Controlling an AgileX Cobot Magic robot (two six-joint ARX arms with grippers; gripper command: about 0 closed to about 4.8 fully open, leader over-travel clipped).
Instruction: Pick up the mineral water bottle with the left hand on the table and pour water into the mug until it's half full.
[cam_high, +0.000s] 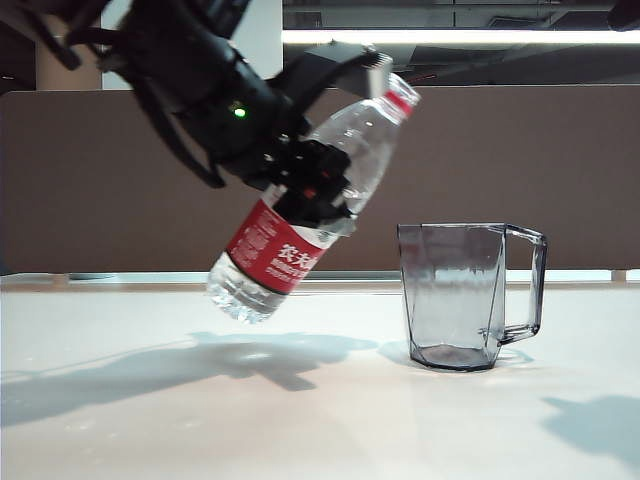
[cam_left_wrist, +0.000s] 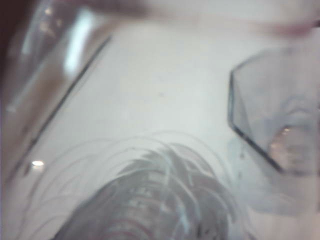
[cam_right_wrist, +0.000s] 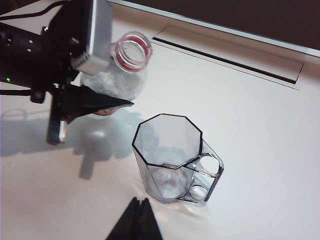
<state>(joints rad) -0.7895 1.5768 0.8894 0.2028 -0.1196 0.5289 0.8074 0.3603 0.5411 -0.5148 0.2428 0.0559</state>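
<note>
White table (cam_high: 320, 420) under a brown partition wall (cam_high: 560, 170) — the left hand (cam_high: 305, 185) grips the mineral water bottle (cam_high: 300, 215) by its middle, lifted and tilted, open red-ringed neck aimed at the mug (cam_high: 460, 295) standing well apart. Its red label (cam_high: 275, 250) carries white Chinese characters; smaller print is unreadable. The right gripper (cam_right_wrist: 137, 220) hovers well away from the mug — fingertips pressed together, empty.

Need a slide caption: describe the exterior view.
Left gripper holds the mineral water bottle tilted toward the empty mug.
</note>
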